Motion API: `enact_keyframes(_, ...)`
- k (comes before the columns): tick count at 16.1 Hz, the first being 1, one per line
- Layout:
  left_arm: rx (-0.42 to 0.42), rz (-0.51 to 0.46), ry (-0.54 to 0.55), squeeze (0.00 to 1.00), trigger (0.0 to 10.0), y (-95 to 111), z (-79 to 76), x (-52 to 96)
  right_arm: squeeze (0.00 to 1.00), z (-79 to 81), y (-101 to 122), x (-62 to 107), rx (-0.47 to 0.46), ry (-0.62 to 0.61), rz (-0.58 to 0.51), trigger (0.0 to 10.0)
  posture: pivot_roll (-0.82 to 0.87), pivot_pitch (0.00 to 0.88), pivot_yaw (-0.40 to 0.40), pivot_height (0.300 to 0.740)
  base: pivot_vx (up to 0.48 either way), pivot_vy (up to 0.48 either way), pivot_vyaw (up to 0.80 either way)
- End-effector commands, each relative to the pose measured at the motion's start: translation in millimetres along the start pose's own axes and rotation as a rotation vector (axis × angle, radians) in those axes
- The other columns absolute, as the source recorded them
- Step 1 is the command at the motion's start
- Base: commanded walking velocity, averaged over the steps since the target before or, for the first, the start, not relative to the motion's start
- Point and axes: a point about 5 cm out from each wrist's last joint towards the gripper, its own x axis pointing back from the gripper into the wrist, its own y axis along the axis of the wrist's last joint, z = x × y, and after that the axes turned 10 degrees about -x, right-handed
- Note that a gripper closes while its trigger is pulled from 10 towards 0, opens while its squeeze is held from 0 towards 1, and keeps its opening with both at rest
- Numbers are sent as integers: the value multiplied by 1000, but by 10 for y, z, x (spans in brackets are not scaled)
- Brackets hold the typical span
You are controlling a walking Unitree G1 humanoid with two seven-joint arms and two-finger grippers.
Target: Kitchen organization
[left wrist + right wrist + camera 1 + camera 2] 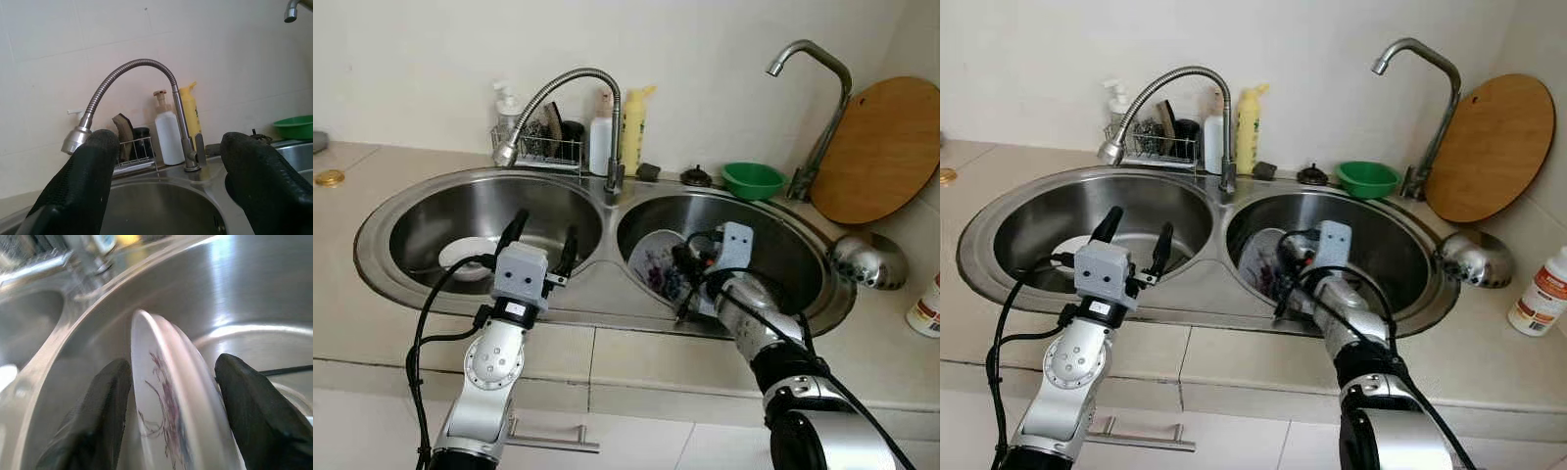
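A white plate with a purple flower pattern (654,264) leans on edge against the left wall of the right basin of the steel double sink (597,294). My right gripper (690,269) reaches down into that basin. It is open, one finger on each side of the plate's rim (166,396), with a gap showing on one side. My left gripper (545,227) is open and holds nothing, hovering over the front rim of the left basin. A white bowl (465,257) lies on that basin's floor beyond it.
A flexible faucet (578,78) arches over the left basin, and a second tap (818,69) stands at the back right. Along the wall are a wire rack (538,147), soap bottles, a yellow bottle (634,127), a green bowl (752,179) and a round wooden board (886,147).
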Motion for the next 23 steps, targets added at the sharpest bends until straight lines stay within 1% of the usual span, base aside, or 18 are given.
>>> enact_keyframes(1,-12,6,-26,0,10000,-8,-33,-3,1000,-62,102,12,-25,-40,-44,10000,23,0,-76,740,0,0,0)
enact_keyframes(2,-12,6,-26,0,10000,-8,-33,-3,1000,-69,121,13,9,-49,-51,10000,23,0,-76,740,0,0,0)
enact_keyframes(3,-13,6,-26,0,10000,-8,-36,-3,1000,-65,173,22,271,-78,-89,10000,22,0,-75,740,0,0,0)
enact_keyframes(4,-14,7,-27,0,10000,-10,-38,-1,1000,-46,186,26,335,-68,-107,10000,22,0,-75,740,0,0,0)
enact_keyframes(5,-15,8,-27,0,10000,-11,-41,2,1000,-17,183,26,330,-44,-113,10000,23,0,-77,740,0,0,0)
enact_keyframes(7,-16,11,-27,0,10000,-17,-37,6,1000,-7,190,22,274,-37,-113,10000,23,0,-77,740,0,0,0)
enact_keyframes(9,-17,11,-26,0,10000,-17,-37,6,1000,-12,199,21,288,-51,-124,10000,24,0,-78,740,0,0,0)
enact_keyframes(10,-16,11,-26,0,10000,-17,-37,7,278,-10,226,26,304,-60,-151,10000,24,0,-78,740,0,0,0)
enact_keyframes(11,-14,12,-25,0,10000,-18,-36,9,0,2,279,37,342,-70,-204,10000,24,0,-78,740,0,0,0)
enact_keyframes(14,-9,12,-23,0,10000,-17,-33,14,0,63,370,72,384,-52,-292,10000,24,0,-78,740,0,0,0)
enact_keyframes(15,2,10,-18,0,10000,-10,-27,14,0,106,427,102,391,-37,-350,10000,24,0,-80,740,0,0,0)
enact_keyframes(16,12,8,-11,0,10000,-3,-20,9,0,135,460,125,385,-26,-386,10000,25,0,-81,740,0,0,0)
enact_keyframes(17,24,6,0,0,10000,12,-2,-4,0,201,531,182,350,-1,-467,10000,25,0,-82,740,0,0,0)
enact_keyframes(18,23,3,5,0,10000,21,8,-11,0,247,568,223,327,20,-518,10000,25,0,-82,740,0,0,0)
enact_keyframes(20,25,4,3,0,10000,26,7,-15,0,321,603,286,302,62,-585,10000,26,0,-81,740,0,429,0)
enact_keyframes(23,22,3,3,0,10000,30,16,-16,0,391,613,345,295,99,-632,10000,25,0,-81,740,0,480,0)
